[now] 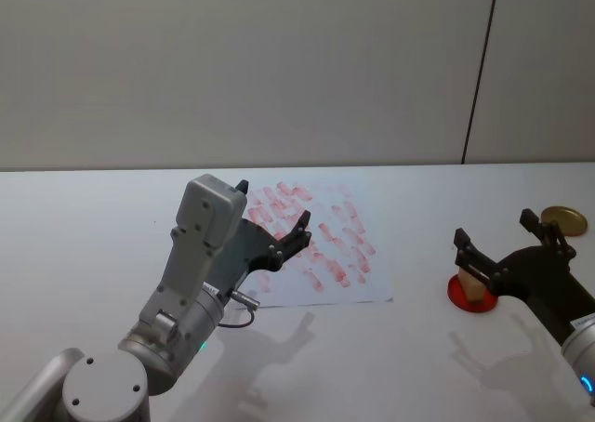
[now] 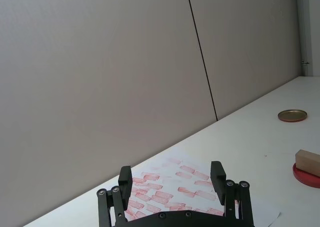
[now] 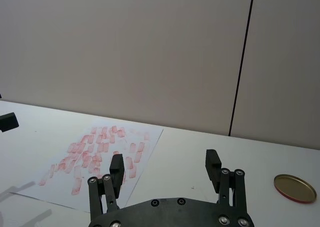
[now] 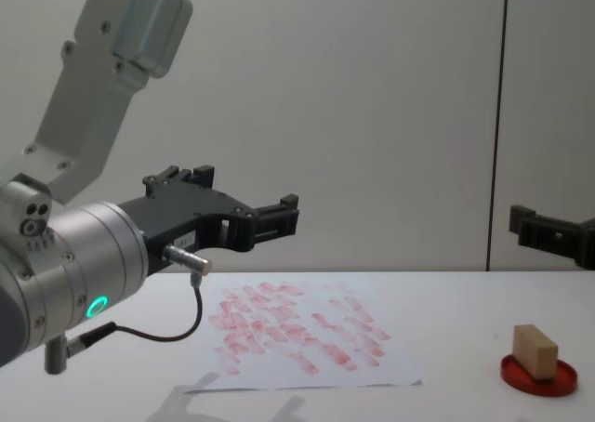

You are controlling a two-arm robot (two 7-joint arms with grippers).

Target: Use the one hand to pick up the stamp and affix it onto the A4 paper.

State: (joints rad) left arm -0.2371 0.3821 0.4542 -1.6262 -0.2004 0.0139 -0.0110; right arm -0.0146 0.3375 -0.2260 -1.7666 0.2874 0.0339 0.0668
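We see the white worktop (image 1: 74,236) carrying the A4 paper (image 1: 344,245), with the left pincer (image 1: 274,205) above it, fingers apart. Our right pincer (image 1: 495,229), fingers spread wide, hovers over the red dish (image 4: 558,383), perhaps slightly behind it. On that dish sits the stamp (image 4: 535,350).

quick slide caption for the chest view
Left gripper open above the A4 paper; right gripper open, high over the stamp sitting on the red ink pad.

Head, chest: toward A4 paper (image 1: 346,247)
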